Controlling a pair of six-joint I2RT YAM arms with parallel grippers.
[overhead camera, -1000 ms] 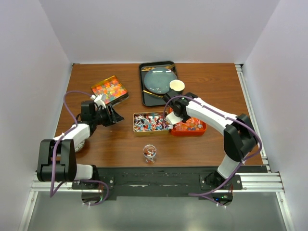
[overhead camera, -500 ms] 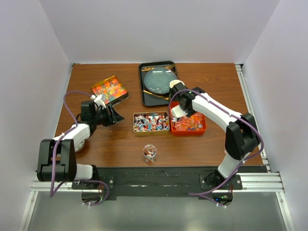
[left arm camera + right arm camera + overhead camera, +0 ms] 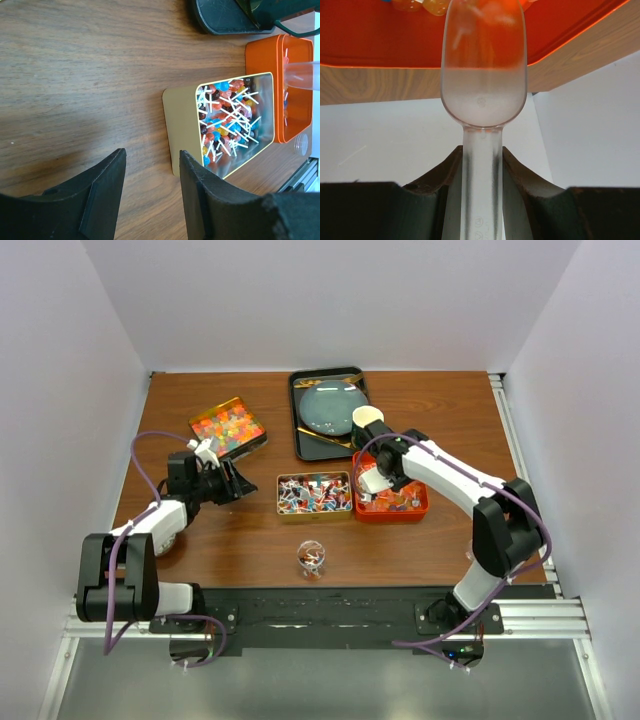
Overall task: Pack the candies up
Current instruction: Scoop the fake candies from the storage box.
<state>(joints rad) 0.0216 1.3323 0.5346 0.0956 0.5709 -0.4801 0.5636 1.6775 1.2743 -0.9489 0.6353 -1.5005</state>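
Right pincer (image 3: 481, 160) clamps the handle of a clear scoop (image 3: 483, 75), with the bowl over the orange tray (image 3: 370, 40). Candies (image 3: 227, 122) lie in the gold tin (image 3: 180, 130); the tray sits just beside it at 3 o'clock. Left pincer (image 3: 150, 180) hangs open above the surface (image 3: 75, 75) at the tin's 9 o'clock.
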